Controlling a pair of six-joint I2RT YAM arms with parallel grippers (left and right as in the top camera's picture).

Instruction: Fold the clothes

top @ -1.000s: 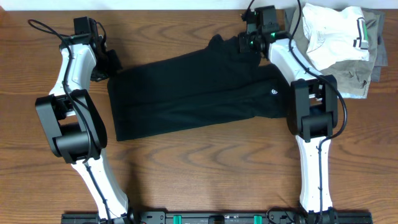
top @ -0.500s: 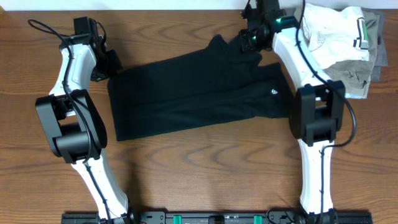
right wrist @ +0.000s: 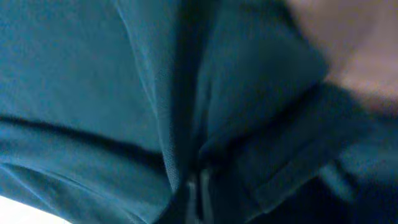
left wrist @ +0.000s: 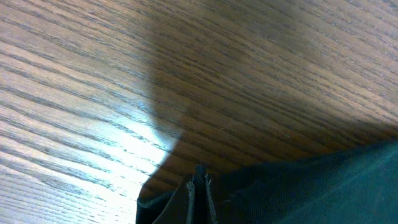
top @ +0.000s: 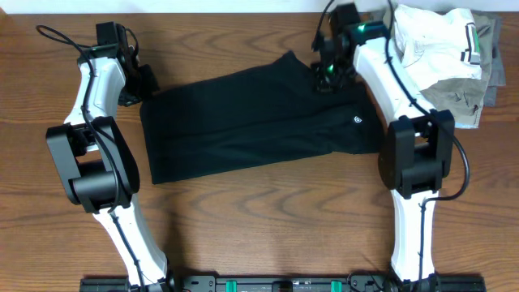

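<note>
While both my arms reach over the far half of the table [top: 268, 211], the clothes [top: 251, 122] lie spread flat across its middle. They are one long black piece running slantwise between my arms, with the small white logo [top: 357, 121] near the right end. My left gripper [top: 146, 81] sits at the cloth's upper left corner, jaws pressed fully together and pinching the fabric's edge, which bunches at the fingertips [left wrist: 191, 193]. My right gripper [top: 327, 71] is down on the upper right edge, jaws nearly together in a raised fold. That wrist view is blurred, and I cannot tell whether they grip it. Beyond my right arm, a white garment [top: 430, 45] lies on olive-grey garments [top: 466, 105] at the far right corner.
</note>
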